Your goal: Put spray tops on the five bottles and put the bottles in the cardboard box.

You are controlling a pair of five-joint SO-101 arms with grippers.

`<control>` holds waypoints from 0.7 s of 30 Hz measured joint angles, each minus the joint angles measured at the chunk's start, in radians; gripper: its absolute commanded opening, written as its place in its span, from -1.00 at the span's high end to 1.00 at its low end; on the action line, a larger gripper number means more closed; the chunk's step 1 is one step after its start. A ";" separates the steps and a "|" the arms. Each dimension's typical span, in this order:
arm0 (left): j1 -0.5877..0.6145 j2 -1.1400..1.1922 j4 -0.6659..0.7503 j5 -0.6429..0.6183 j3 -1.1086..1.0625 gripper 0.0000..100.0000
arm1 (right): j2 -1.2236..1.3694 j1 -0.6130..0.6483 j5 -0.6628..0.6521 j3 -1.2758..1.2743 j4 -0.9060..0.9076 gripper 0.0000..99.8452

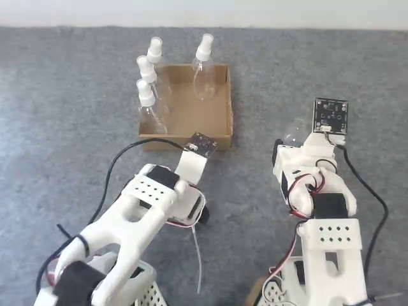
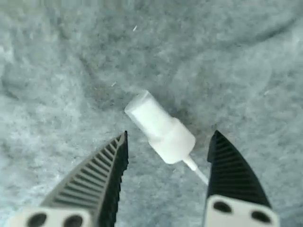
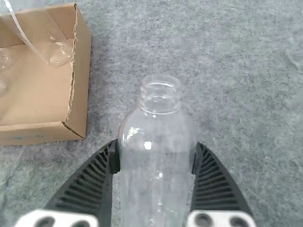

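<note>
Four capped bottles (image 1: 153,95) already in cardboard box (image 1: 220,131) — 4/5 done. Last bottle (image 3: 158,104), no top yet, clamped in right hand (image 3: 155,152), near box. Left hand (image 2: 170,135) spread wide around loose spray top (image 2: 158,125) lying on carpet (image 1: 64,95) — still needs capping, boxing.

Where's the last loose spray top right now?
The spray top lies on its side on the grey carpet, inside the open left gripper and not gripped, on the near side of the cardboard box.
</note>
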State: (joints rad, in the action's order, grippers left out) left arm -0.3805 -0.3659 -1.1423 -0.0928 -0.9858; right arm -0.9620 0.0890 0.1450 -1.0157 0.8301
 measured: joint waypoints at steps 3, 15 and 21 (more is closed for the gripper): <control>-0.008 0.000 0.000 -0.040 0.000 0.50 | 0.000 0.000 0.000 0.000 0.000 0.84; -0.009 0.109 0.095 -0.140 0.000 0.57 | 0.000 0.000 0.000 0.000 0.000 0.84; -0.015 0.232 0.098 -0.141 0.068 0.73 | 0.000 0.000 0.000 0.000 0.000 0.84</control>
State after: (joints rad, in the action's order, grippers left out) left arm -0.3959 -0.1343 -1.0441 -0.2340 -0.9183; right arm -0.9620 0.0890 0.1450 -1.0157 0.8301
